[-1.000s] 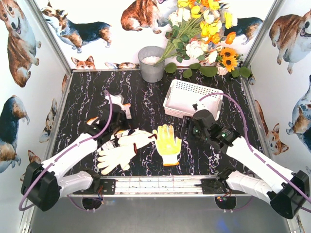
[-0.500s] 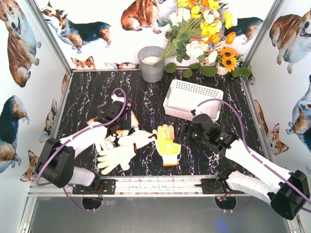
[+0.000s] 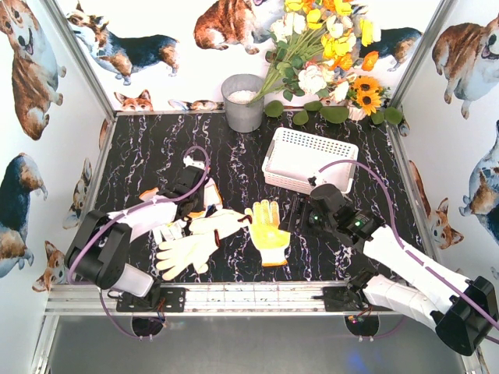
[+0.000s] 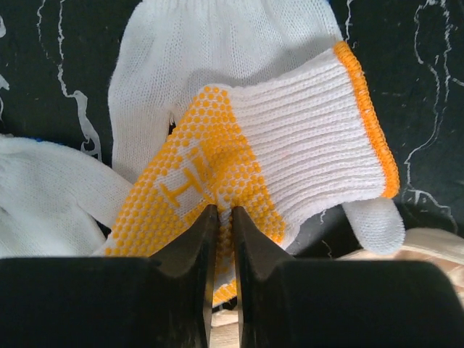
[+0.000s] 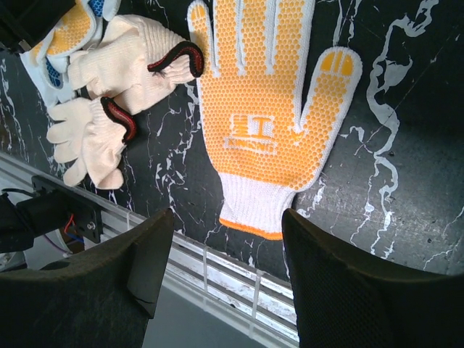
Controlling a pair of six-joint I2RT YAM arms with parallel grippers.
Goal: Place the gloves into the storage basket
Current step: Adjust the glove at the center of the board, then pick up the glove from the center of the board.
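**Left gripper** (image 4: 221, 212): closed on a fold of the orange-dotted palm of a cream-white knit glove with an orange-edged ribbed cuff (image 4: 304, 138). This glove lies over a plain white knit glove (image 4: 181, 51) on the black marbled worktop (image 3: 148, 148).

**Right gripper** (image 5: 226, 217): open and empty, above a flat yellow-palmed knit glove (image 5: 261, 130).

**Location:** all visible gloves lie at the worktop's left and centre, outside the white slotted plastic storage basket (image 3: 290, 181).

**Handling (judged):** light, limp and not fragile. The fabric bunches and drapes, so neighbouring gloves may drag along. Pinch a raised fold at the palm or cuff. The dotted palm likely gives better friction.
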